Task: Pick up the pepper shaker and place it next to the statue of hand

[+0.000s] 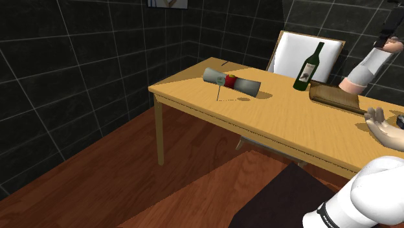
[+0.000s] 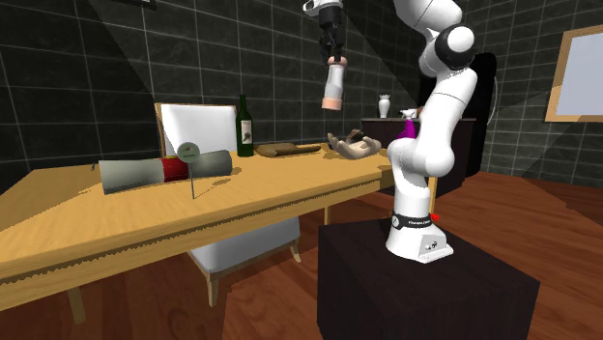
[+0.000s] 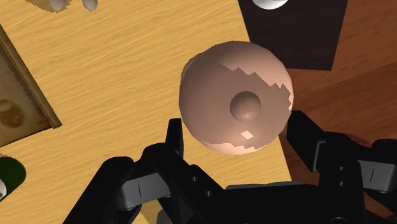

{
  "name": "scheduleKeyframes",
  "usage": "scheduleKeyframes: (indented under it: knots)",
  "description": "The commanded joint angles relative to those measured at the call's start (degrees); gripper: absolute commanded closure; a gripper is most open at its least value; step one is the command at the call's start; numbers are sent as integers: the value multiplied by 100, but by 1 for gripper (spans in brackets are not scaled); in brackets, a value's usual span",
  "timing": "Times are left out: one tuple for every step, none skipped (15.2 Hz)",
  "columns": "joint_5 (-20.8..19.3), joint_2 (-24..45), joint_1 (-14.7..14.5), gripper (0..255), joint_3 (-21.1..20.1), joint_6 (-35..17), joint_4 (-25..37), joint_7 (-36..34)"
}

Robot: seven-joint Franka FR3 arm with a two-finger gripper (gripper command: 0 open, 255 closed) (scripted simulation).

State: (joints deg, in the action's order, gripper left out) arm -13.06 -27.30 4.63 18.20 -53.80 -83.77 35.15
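Gripper point(image 2: 334, 58) is clamped on the pepper shaker point(image 2: 335, 89), upper centre of second ext. view, well above the table point(image 2: 271, 188). Shaker hangs w/ long axis approx. upright, pinkish end down. Statue of hand point(image 2: 353, 145) lies on the table below & slightly right of it in that frame. Next move, I'd judge: mostly straight down w/ a small sideways shift, landing beside the statue w/o bumping it.

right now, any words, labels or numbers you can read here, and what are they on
No text reads clearly.
The black band at the base of the arm: white lettering, too small to read.
The wine bottle label: pale, nothing legible.
The round green tag on a thin stick: nothing legible.
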Motion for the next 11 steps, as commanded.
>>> scheduleKeyframes:
  knots:
    - [-152,-163,41,255,105,104,-23,220]
    - [-236,-250,61,255,161,162,-28,339]
    - [-322,-333,81,255,219,220,-26,461]
    - [-412,-410,98,255,279,279,-17,587]
    - [-504,-483,114,255,342,339,-1,716]
    - [-599,-550,128,255,406,398,23,849]
    - [-697,-613,141,255,472,458,53,986]
    - [-797,-670,151,255,541,517,91,1127]
    - [-901,-723,159,255,611,576,135,1272]
    - [-1006,-770,167,255,684,633,187,1422]
    - [-1115,-812,171,255,760,690,245,1575]
